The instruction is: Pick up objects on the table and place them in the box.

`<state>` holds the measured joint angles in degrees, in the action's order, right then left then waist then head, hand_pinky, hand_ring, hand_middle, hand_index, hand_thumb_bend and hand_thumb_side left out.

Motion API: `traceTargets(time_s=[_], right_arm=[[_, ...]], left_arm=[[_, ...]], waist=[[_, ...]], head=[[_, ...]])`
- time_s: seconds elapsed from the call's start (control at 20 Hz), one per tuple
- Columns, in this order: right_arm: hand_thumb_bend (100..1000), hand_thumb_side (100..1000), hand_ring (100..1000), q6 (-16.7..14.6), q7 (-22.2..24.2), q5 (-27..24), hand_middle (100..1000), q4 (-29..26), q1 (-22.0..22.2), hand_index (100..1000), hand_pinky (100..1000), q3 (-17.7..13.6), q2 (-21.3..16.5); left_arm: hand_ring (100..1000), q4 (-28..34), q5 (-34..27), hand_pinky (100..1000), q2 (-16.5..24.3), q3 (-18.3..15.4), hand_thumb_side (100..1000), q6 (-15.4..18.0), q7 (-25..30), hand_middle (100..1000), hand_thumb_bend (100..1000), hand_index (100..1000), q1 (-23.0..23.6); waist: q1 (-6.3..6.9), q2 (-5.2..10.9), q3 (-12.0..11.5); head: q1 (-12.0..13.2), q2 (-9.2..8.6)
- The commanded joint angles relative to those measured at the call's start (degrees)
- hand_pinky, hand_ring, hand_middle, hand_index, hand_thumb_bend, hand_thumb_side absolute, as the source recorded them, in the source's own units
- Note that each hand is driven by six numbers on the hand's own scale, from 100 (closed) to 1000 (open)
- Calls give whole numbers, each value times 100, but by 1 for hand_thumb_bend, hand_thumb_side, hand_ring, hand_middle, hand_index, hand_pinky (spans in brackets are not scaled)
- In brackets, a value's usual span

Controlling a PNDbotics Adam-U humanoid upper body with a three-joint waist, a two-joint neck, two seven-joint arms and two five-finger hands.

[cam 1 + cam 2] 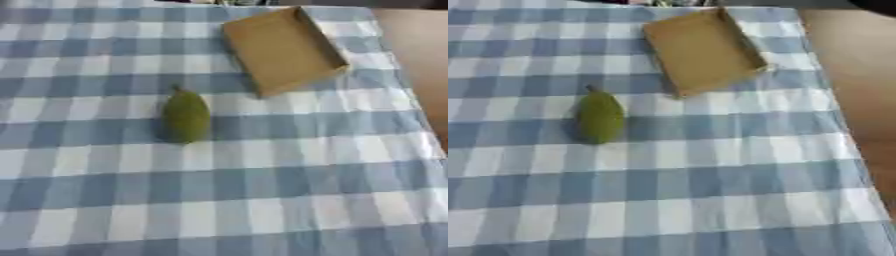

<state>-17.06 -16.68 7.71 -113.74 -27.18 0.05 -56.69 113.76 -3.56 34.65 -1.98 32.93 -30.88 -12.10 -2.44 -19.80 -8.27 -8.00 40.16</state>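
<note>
A green, oval fruit-like object with a small stem (pixel 185 116) lies on the blue-and-white checked tablecloth (pixel 262 190), left of the middle. A shallow brown cardboard box (pixel 282 48) sits open and empty at the back, up and to the right of the green object, turned at an angle. A bit of my right hand shows at the top right corner of the right eye view.
The table's right edge (pixel 846 135) runs down the right side, with brown floor (pixel 868 75) beyond it. The cloth covers the rest of the table from the front to the back.
</note>
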Motion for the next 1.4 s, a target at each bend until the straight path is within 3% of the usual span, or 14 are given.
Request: traceTargets(time_s=[0.05, 0.35, 0.55, 0.8, 1.1, 1.4], right_arm=[[100, 470, 875, 18, 16, -40, 730, -85, -41, 855, 860, -86, -127], [100, 446, 911, 162, 384, 204, 756, -85, -61, 870, 864, 49, -210], [100, 266, 1000, 364, 1226, 651, 823, -85, -229, 889, 873, 419, -425], [100, 203, 1000, 392, 2369, 974, 845, -85, -719, 896, 877, 1111, -599], [100, 198, 1000, 397, 3278, 876, 853, -85, -1572, 906, 880, 1897, -368], [100, 198, 1000, 801, 3750, 638, 839, -85, -2225, 912, 887, 2406, 196]], left_arm=[[597, 83, 35, 582, 137, -80, 442, 23, -46, 608, 193, 752, -20], [597, 83, 44, 581, 160, -72, 442, 30, -46, 608, 192, 752, -9], [597, 83, 30, 581, 157, -52, 444, 22, -33, 609, 191, 752, -25], [598, 83, -4, 581, 153, -27, 446, 8, -3, 609, 191, 752, -46], [597, 83, -44, 581, 171, 2, 448, -2, 44, 609, 189, 752, -54], [597, 83, -80, 581, 163, 14, 449, -10, 70, 609, 190, 752, -57]], waist=[[21, 122, -5], [17, 133, -17], [0, 137, -55], [-37, 155, -114], [-62, 186, -150], [-76, 202, -155]], head=[[-15, -41], [-2, -23], [-34, -13], [-82, 9], [-119, 33], [-122, 57]])
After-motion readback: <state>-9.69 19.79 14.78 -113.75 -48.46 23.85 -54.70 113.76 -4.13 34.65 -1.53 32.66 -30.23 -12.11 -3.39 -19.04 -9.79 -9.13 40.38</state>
